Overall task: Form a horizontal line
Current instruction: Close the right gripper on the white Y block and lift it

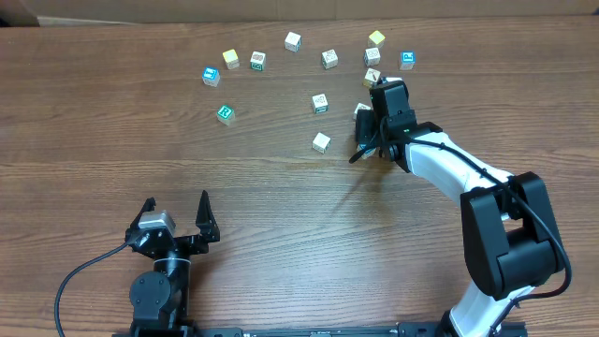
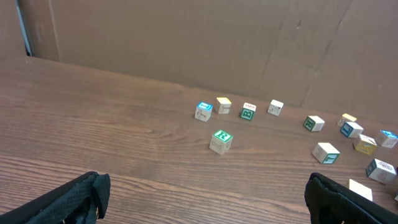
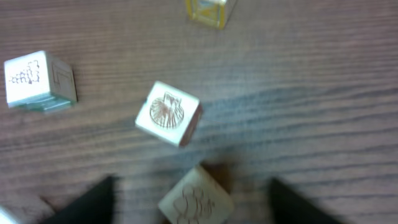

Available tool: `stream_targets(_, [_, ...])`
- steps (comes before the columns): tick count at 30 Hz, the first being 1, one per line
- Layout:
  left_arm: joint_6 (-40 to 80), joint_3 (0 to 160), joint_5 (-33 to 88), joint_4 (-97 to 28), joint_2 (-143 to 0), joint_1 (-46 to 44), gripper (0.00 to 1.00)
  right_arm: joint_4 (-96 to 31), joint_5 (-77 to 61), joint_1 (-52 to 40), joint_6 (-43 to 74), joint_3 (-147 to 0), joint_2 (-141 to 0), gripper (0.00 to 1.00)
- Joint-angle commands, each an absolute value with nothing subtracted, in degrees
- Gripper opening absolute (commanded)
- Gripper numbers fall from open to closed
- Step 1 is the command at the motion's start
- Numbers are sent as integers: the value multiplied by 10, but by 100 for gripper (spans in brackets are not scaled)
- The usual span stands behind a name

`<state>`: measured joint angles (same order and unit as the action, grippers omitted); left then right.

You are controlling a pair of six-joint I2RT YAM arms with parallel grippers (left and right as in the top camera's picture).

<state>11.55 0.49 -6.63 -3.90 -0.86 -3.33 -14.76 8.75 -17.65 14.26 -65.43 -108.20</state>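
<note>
On the brown wooden table (image 1: pixel 94 140), the right claw (image 3: pixel 193 186) is open around a pale wooden cube (image 3: pixel 196 204) at the far right. The left claw (image 1: pixel 177 198) is open at the near left. Small wooden letter cubes (image 1: pixel 320 103) lie scattered along the far side.

Fifteen small letter cubes (image 1: pixel 321 142) (a few half hidden behind an arm) — plus two robot arms (image 1: pixel 440 164).

An R and a B read clearly; other marks on the cubes (image 2: pixel 221 140) are too small.
</note>
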Motion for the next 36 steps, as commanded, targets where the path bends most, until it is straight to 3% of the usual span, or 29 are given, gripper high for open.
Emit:
stream_targets(1, [103,3,-62,-39,-3,-30,100,-160,79,-175,181,-662,-1067,94])
stream_targets(4, [103,3,-62,-39,-3,-30,100,-155,80,-175,209,-649,-1069,93])
stream_targets(9, [103,3,-62,-39,-3,-30,100,-137,90,-175,213,-640,-1086,79])
stream_targets(14, [103,3,-62,-39,-3,-30,100,-124,90,-175,213,-640,-1118,78])
stream_targets(17, [103,3,-62,-39,-3,-30,100,-118,90,-175,213,-640,-1121,65])
stream_targets(22, [103,3,-62,-39,-3,-30,100,-119,92,-174,214,-640,-1121,64])
stream_targets(27, [103,3,-62,-39,-3,-30,100,-119,96,-172,201,-640,-1121,56])
stream_targets(31, [103,3,-62,-39,-3,-30,100,-116,101,-172,191,-640,-1121,39])
stream_targets(36, [103,3,-62,-39,-3,-30,100,-109,131,-172,190,-640,-1121,39])
